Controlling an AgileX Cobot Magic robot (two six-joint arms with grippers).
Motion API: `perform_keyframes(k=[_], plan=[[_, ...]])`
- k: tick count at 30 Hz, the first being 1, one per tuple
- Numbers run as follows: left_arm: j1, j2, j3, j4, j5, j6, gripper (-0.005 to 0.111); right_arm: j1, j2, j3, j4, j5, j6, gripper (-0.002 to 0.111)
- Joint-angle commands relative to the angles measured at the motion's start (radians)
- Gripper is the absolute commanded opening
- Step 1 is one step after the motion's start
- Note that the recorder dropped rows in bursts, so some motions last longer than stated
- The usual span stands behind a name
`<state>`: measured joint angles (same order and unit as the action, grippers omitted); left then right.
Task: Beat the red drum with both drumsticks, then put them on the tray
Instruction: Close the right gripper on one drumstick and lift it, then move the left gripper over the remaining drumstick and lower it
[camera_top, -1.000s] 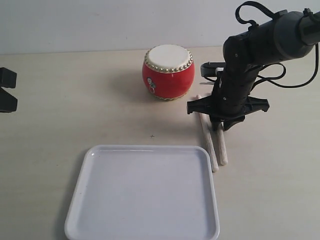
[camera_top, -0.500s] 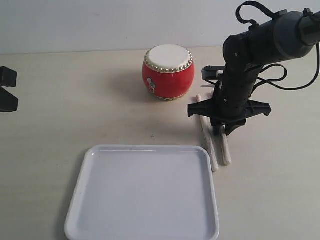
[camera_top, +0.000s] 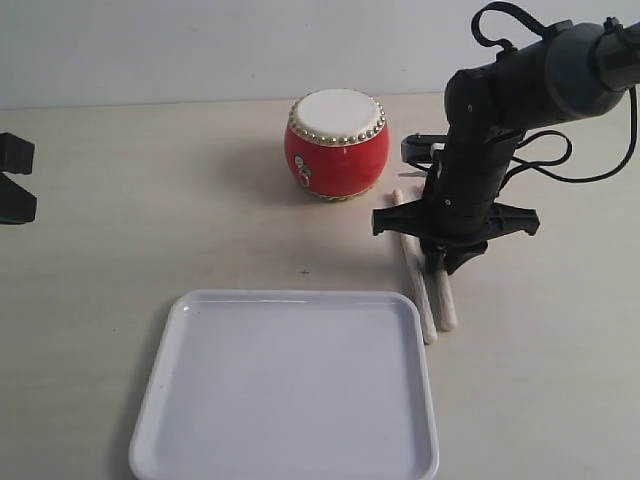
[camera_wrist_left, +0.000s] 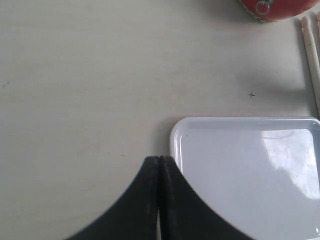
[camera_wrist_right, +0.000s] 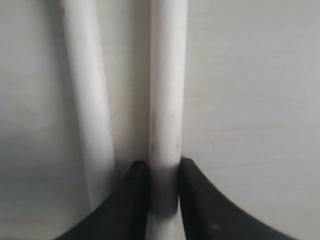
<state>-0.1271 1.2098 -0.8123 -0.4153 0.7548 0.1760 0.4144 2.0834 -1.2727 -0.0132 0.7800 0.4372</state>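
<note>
My right jaws are clamped on one drumstick (camera_wrist_right: 167, 100) lying on the desk (camera_top: 150, 230) right of the tray (camera_top: 300, 297), below the red drum (camera_top: 337, 145) — ready, I judge, to lift it for beating — while my left jaws rest together, empty.

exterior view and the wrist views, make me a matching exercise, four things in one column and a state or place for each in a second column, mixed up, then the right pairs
Column one
1. red drum
2. tray
3. left pincer
4. right pincer

Column two
A. closed on one drumstick
B. shut, holding nothing, by a corner of the tray
C. standing upright, cream skin on top
D. lying flat, white, with a low rim

Pairs: 1-C, 2-D, 3-B, 4-A
</note>
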Motion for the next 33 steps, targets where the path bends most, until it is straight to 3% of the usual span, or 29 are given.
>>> perform_keyframes(k=[1, 3, 12, 17, 21, 26, 30, 33], plan=[[-0.005, 0.0, -0.009, -0.011, 0.006, 0.006, 0.0, 0.004, 0.015, 0.0, -0.023, 0.011, -0.007, 0.009], [-0.005, 0.0, -0.009, -0.004, 0.044, 0.006, 0.0, 0.004, 0.015, 0.0, -0.023, 0.009, -0.007, 0.001], [-0.005, 0.0, -0.009, -0.007, 0.034, 0.01, 0.0, 0.004, -0.079, 0.0, -0.133, 0.039, 0.065, 0.0], [-0.005, 0.0, -0.009, -0.058, 0.034, 0.069, 0.0, 0.004, -0.26, 0.002, -0.173, 0.113, -0.018, 0.0], [-0.044, 0.009, -0.009, -0.136, 0.019, 0.136, 0.0, 0.004, -0.471, 0.085, -0.243, 0.122, -0.047, 0.0], [-0.136, 0.095, -0.021, -0.21, -0.035, 0.105, 0.0, 0.004, -0.762, 0.268, -0.322, 0.15, -0.045, 0.0], [-0.297, 0.221, -0.092, -0.225, -0.091, 0.0, 0.0, 0.004, -0.958, 0.389, -0.32, 0.15, -0.024, 0.0], [-0.425, 0.318, -0.181, -0.131, -0.126, -0.154, 0.0, 0.004, -1.053, 0.45, -0.322, 0.146, 0.014, 0.0]])
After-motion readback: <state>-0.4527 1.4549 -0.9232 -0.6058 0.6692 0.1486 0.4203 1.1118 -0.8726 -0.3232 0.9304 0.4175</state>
